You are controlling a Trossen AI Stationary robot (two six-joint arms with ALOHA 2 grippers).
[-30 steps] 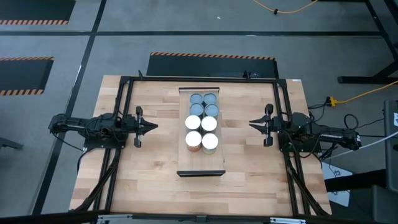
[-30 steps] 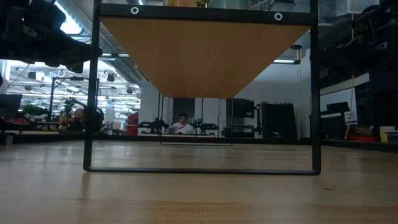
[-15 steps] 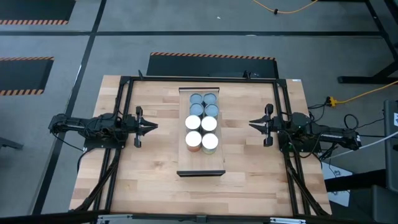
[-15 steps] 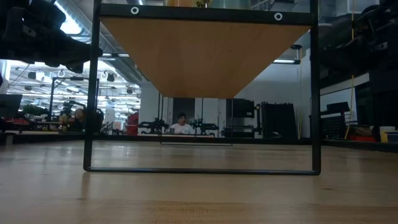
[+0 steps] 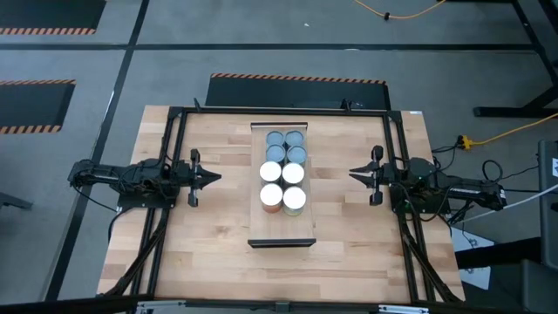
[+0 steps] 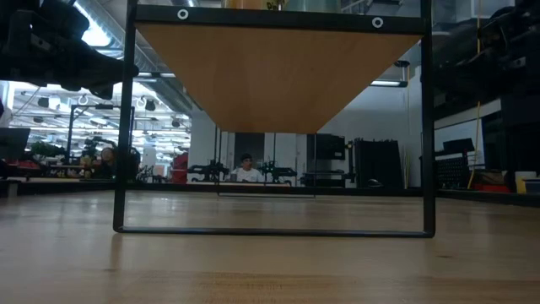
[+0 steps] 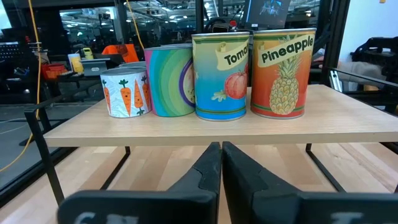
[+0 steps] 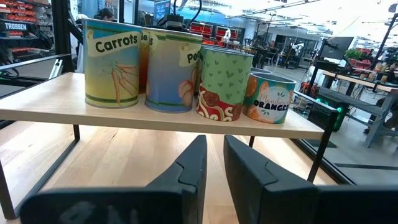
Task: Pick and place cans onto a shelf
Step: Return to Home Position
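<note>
Several cans (image 5: pixel 283 170) stand upright in two rows on the shelf (image 5: pixel 282 228), a pale board raised on dark legs at the table's middle. From the left wrist I see the carrot, striped, tomato and pineapple cans (image 7: pixel 283 73). From the right wrist I see the carrots, peach, green and orange cans (image 8: pixel 112 62). My left gripper (image 5: pixel 216 178) is shut and empty left of the shelf, pointing at it (image 7: pixel 221 149). My right gripper (image 5: pixel 352 172) is slightly open and empty right of the shelf, pointing at it (image 8: pixel 214 146).
The shelf's near end (image 5: pixel 282 222) is bare board. A dark metal frame (image 5: pixel 174 131) runs around the table. In the low view the shelf's underside (image 6: pixel 278 76) and its dark legs (image 6: pixel 122 127) stand ahead. People sit in the room beyond.
</note>
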